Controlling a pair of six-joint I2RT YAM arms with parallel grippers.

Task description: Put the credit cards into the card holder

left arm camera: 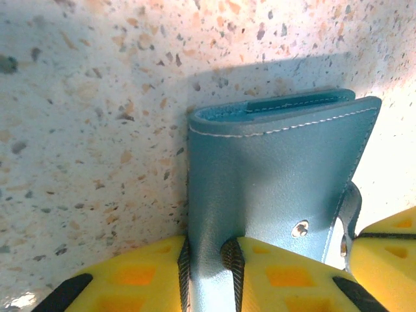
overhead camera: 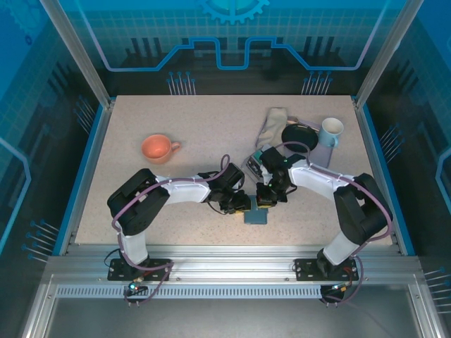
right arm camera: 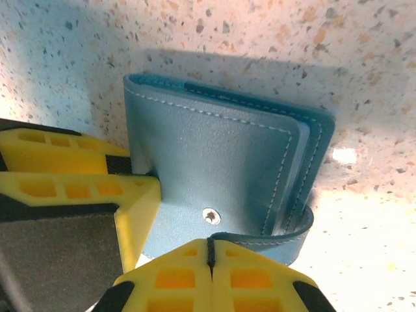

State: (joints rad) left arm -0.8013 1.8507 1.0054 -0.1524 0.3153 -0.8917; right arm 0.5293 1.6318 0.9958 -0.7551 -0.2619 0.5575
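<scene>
The slate-blue card holder (overhead camera: 256, 217) lies folded on the table near the front edge, between both grippers. My left gripper (overhead camera: 244, 204) pinches the card holder's (left arm camera: 273, 175) left edge; its jaws (left arm camera: 207, 255) are shut on the leather. My right gripper (right arm camera: 209, 247) is shut on the curved snap strap (right arm camera: 286, 235) of the card holder (right arm camera: 214, 156), just below the snap dot (right arm camera: 209, 215). My right gripper (overhead camera: 266, 200) comes in from the right. What looks like a teal-green credit card (overhead camera: 261, 153) lies behind the right arm, partly hidden.
A small grey tray (overhead camera: 251, 166) sits just behind the grippers. Further back are an orange cup (overhead camera: 158, 148), a beige cloth (overhead camera: 273, 122), a black dish (overhead camera: 299, 134) and a light-blue mug (overhead camera: 331, 131). Blue rails edge the table.
</scene>
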